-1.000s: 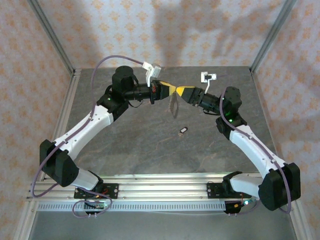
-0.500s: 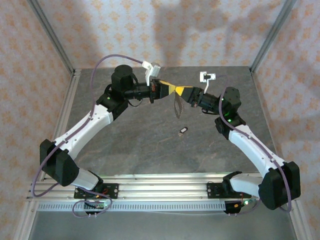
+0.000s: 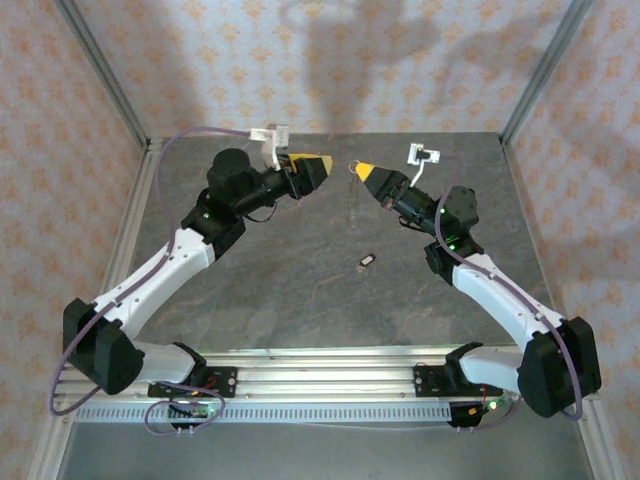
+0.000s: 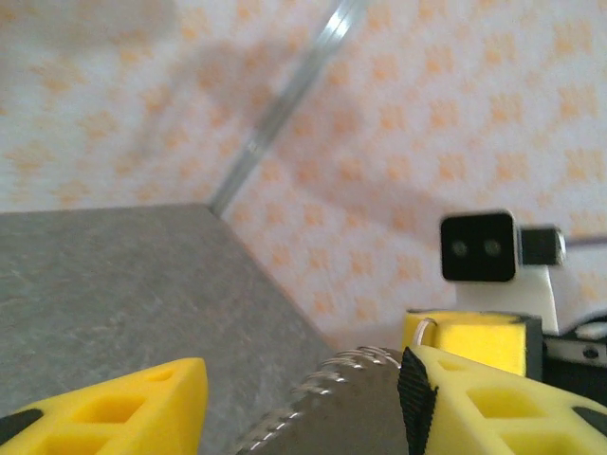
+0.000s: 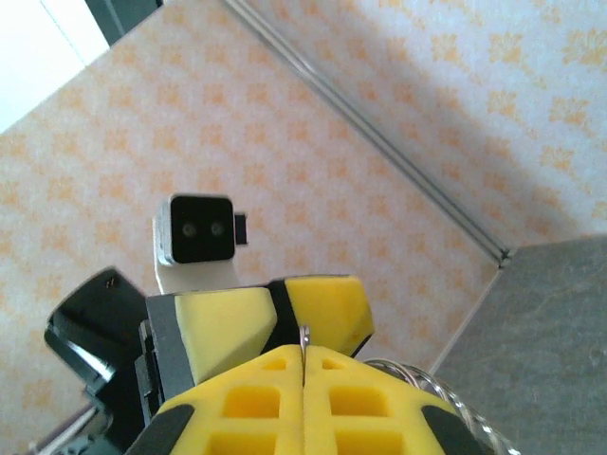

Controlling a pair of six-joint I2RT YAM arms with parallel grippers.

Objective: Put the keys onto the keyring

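Top external: the right hand (image 3: 366, 172) is pressed together on the thin wire of the keyring (image 3: 354, 167), held up over the far part of the surface (image 3: 280, 290). At its 9 o'clock, close by, the left hand (image 3: 320, 165) stands spread, tips facing the loop. The key (image 3: 367, 262) lies on the surface at 6 o'clock of the right hand, well apart.

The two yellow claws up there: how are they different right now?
The left gripper stands open, its fingers apart, while the right gripper is shut tight. The right gripper pinches the thin wire of the keyring; the left gripper grips nothing. Both have yellow fingers, and their tips point toward each other.
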